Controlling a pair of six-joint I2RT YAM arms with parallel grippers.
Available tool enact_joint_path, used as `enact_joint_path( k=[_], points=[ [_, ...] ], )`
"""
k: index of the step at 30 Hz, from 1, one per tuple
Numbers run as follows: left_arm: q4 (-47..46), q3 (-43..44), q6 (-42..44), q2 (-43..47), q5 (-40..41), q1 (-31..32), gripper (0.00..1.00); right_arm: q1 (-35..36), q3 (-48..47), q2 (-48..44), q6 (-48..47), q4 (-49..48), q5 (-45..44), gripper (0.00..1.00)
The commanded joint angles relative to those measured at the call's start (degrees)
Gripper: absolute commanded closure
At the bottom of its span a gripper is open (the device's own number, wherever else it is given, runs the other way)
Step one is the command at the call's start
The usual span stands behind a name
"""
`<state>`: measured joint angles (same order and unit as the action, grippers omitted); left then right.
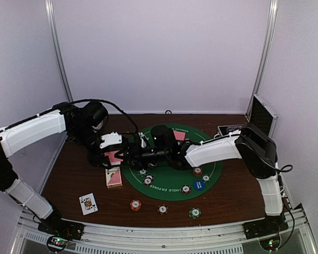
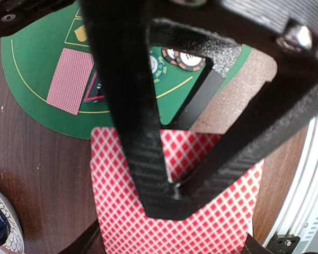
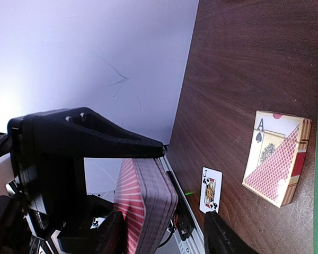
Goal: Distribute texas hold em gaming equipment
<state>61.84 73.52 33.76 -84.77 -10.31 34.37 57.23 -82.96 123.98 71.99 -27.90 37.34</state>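
A deck of red-backed playing cards is held above the tabletop, toward its left edge, clamped between the left fingers. The right fingers are held apart just beside it. A card box is seen below.

The dark wooden table carries a round green mat, a card box, a face-up jack of clubs and three striped chips.
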Motion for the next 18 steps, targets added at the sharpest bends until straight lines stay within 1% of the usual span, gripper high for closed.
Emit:
enact_joint_path(
  k=[1, 9, 13, 18],
  points=[
    [-1.3, 0.4, 0.6, 2.9, -0.8, -0.1, 0.69, -0.2, 2.1, -2.0, -1.9, 4.5, 0.5, 0.48],
    [-0.8, 0.2, 0.6, 3.2, -1.7, -0.1, 0.69, -0.2, 2.4, -5.3, -1.7, 3.8, 1.0, 0.50],
    [-0.6, 0.5, 0.6, 3.2, -2.3, -0.1, 0.69, -0.1, 3.3, -6.9, -1.6, 4.1, 0.4, 0.53],
    [-0.5, 0.6, 0.8, 3.0, -2.2, -0.1, 0.69, -0.1, 2.8, -6.4, -1.3, 4.6, 1.0, 0.51]
  ],
)
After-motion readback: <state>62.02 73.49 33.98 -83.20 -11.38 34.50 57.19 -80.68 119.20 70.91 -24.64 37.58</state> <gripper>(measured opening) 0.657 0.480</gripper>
